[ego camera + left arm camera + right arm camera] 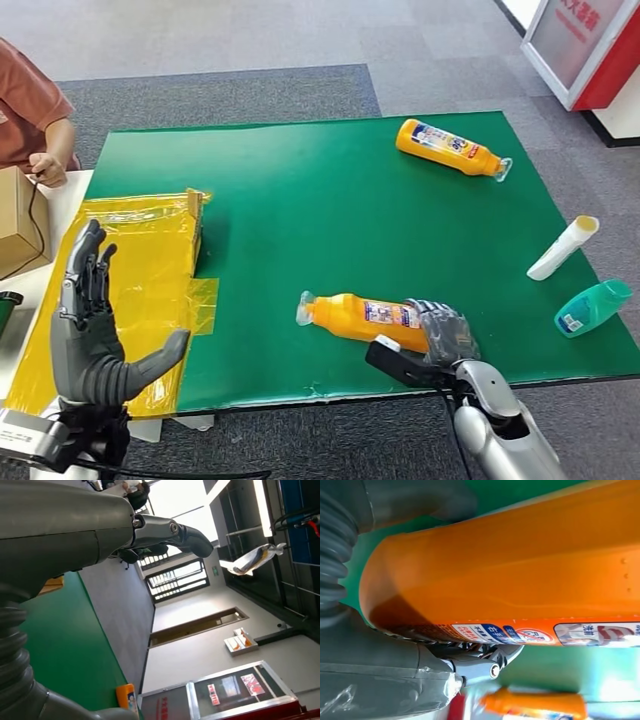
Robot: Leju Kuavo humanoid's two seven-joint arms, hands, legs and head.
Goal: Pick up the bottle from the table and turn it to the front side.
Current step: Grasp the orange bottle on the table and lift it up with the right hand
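Right hand (445, 335) grips the base end of the near orange bottle (355, 316) lying on the green mat (317, 200); left hand (94, 325) hovers, fingers spread.

I can make out printed labels but almost no legible words. The orange bottle (362, 316) near the table's front edge carries a white-and-blue label with red marks; up close in the right wrist view (501, 580) it shows Chinese characters too blurred for me to read. The second orange bottle (449, 148) near the far edge has a similar label, and the red-framed sign (577, 18) beyond the far right corner bears unreadable red characters.
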